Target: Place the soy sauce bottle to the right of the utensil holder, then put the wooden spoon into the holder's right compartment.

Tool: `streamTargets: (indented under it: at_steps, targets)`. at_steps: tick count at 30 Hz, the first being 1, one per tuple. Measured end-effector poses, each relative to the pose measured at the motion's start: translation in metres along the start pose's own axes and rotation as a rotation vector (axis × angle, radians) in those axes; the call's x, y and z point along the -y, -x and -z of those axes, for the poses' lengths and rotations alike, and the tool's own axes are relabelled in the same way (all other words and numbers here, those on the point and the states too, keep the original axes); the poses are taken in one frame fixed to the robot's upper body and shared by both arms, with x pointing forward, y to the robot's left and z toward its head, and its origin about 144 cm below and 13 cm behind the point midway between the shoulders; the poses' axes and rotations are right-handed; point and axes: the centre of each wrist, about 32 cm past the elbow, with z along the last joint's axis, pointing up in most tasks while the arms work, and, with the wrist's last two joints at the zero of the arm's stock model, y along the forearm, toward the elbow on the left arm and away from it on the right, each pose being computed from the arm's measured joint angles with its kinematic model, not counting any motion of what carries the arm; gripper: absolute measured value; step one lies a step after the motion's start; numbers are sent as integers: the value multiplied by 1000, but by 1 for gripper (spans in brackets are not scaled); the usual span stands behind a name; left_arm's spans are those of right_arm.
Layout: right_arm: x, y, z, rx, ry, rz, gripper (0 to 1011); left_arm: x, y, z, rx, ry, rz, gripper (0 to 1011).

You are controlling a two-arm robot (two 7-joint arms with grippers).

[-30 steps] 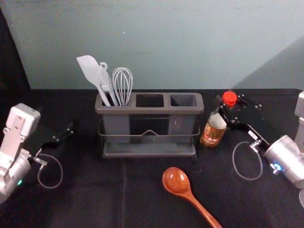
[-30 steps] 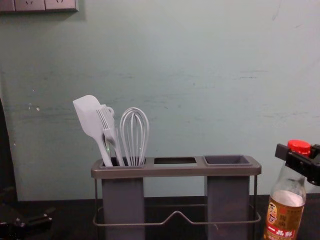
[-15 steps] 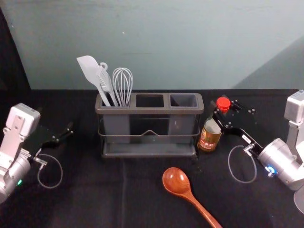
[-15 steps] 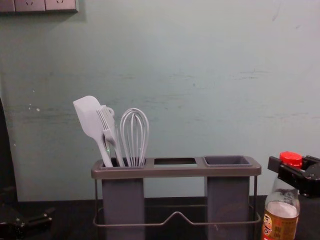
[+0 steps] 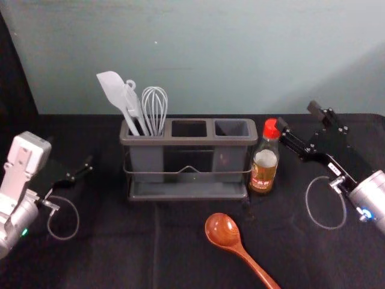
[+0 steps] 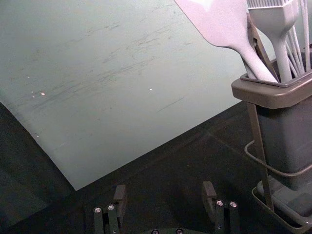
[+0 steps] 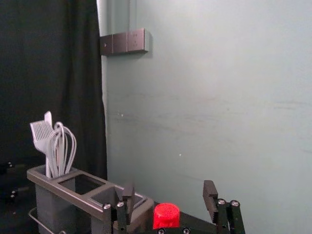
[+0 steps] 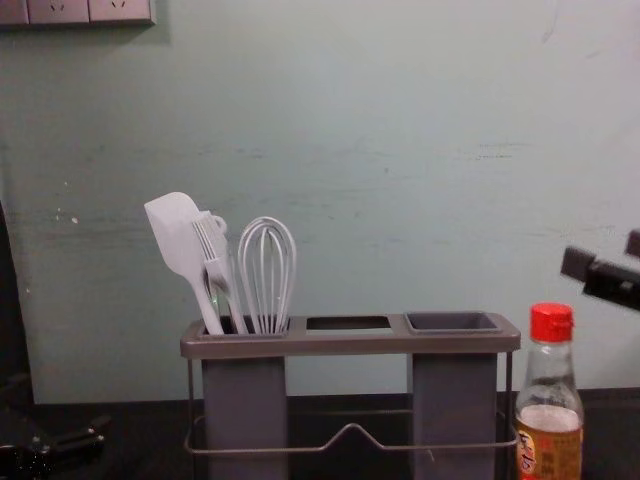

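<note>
Your wide-spread right gripper [image 7: 169,188] has released the soy sauce bottle [image 5: 263,168], upright at the utensil holder's [image 5: 189,141] three o'clock, so the wooden spoon [image 5: 222,230] at five seems next, while your left gripper [image 6: 165,190] idles wide at nine.

holder [image 5: 189,141] 1 | bottle [image 5: 263,171] 1 | spoon [image 5: 223,231] 1 | spatula [image 5: 112,89] 1 | whisk [image 5: 154,111] 1 | brush [image 8: 212,245] 1

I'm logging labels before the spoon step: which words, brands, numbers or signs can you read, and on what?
Nothing reads clearly enough to quote.
Soy sauce bottle: characters on its label, too small in the head view, cut off in the chest view.
White tag on the right arm: marks too small to read.
Utensil holder, wooden spoon: no lettering seen.
</note>
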Motion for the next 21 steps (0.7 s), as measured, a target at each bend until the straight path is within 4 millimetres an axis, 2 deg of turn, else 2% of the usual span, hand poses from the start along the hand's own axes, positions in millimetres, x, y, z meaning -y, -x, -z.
streamTargets:
  at_steps: [2,6,7,8,10,13,16,21]
  targets:
    - [10,7,-17,12,25,3,983,0,0,0,0,0,0,1012]
    - [12,9,-21,14,33,0,995,0,0,0,0,0,0,1011]
    - [20,27,-30,48,114,-42,995,0,0,0,0,0,0,1012]
    - [20,27,-30,48,114,-42,1003,0,0,0,0,0,0,1012]
    - [17,46,-22,81,194,-102,1003,0,0,0,0,0,0,1011]
    - [13,54,-15,87,230,-130,1003,0,0,0,0,0,0,1011]
    - [3,72,2,89,290,-177,1002,0,0,0,0,0,0,1012]
    - [-3,80,14,80,312,-218,1003,0,0,0,0,0,0,1011]
